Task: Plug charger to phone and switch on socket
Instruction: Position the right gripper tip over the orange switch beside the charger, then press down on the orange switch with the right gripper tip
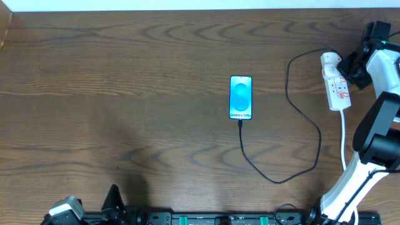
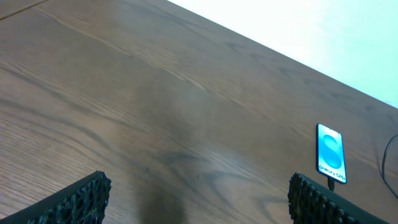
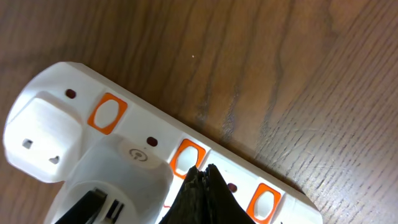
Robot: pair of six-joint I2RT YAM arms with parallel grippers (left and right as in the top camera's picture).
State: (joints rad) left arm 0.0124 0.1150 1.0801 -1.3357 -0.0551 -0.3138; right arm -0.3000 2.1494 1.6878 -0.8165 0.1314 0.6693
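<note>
The phone (image 1: 241, 97) lies face up mid-table, its blue screen lit; the left wrist view has it far right (image 2: 330, 154). The charger's thin black cable (image 1: 275, 180) runs from the phone's lower end, loops right and climbs to a white plug head (image 1: 329, 60) seated in the white socket (image 1: 338, 90). My right gripper (image 1: 351, 67) is shut, empty. Its tips (image 3: 202, 172) rest at the middle orange switch (image 3: 185, 155) of the socket (image 3: 68, 81), beside the plug head (image 3: 121, 177). My left gripper (image 2: 199, 196) hovers open over bare wood at the front left.
The socket's white lead (image 1: 344, 140) runs toward the front right by the right arm's base (image 1: 340, 190). More orange switches (image 3: 107, 113) (image 3: 264, 202) flank the middle one. The left arm (image 1: 65, 211) sits at the front edge. The table's back edge (image 1: 187, 9) meets a white wall.
</note>
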